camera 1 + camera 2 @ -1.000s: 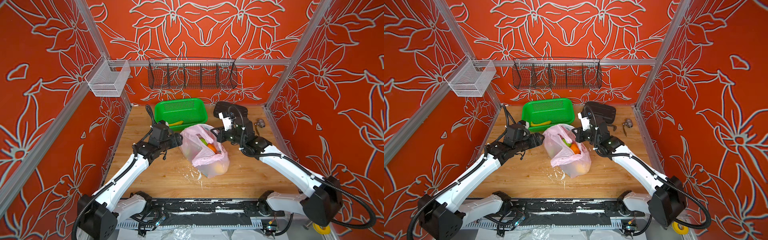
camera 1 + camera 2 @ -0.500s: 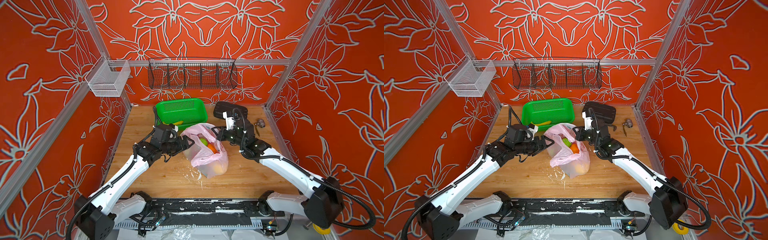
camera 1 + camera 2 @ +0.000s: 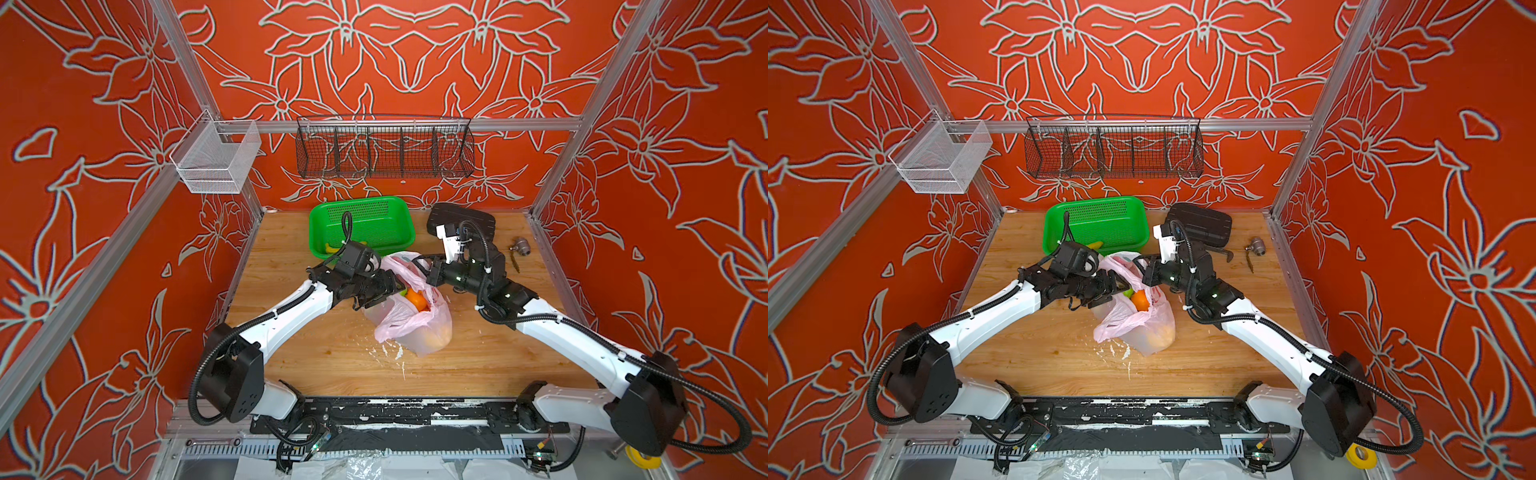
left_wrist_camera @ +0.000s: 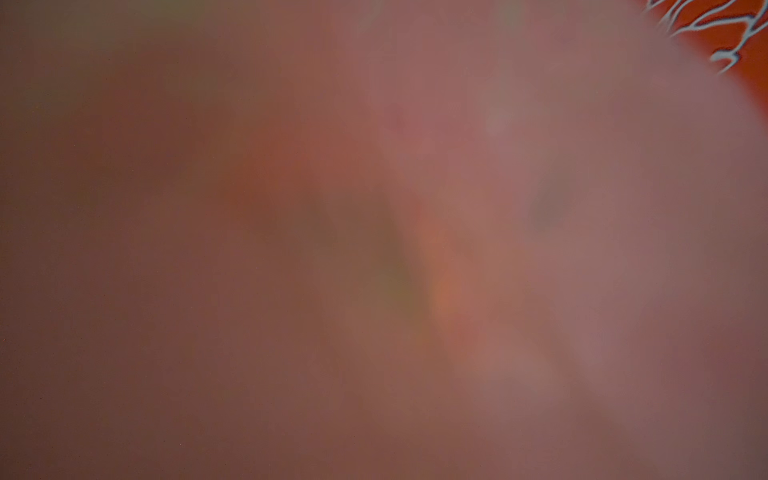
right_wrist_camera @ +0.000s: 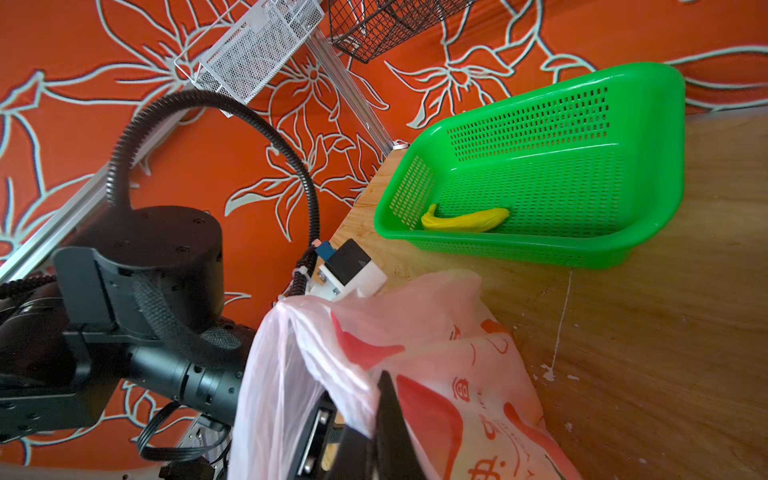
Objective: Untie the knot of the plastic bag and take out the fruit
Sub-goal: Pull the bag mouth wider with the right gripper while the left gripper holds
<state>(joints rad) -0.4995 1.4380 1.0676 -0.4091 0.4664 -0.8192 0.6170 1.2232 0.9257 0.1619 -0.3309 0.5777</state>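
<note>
While the right tool (image 3: 420, 268) pinches the plastic bag (image 3: 415, 328), left tool (image 3: 399, 286) touches it.

Both arms reach inward; right gripper (image 3: 420, 266) clamped; left gripper (image 3: 397, 286) jaws hidden.

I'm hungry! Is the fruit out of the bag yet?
Not yet. The plastic bag looks untied and open. The right gripper pinches its rim; the left gripper reaches in. The orange fruit sits inside, waiting to come out.
</note>
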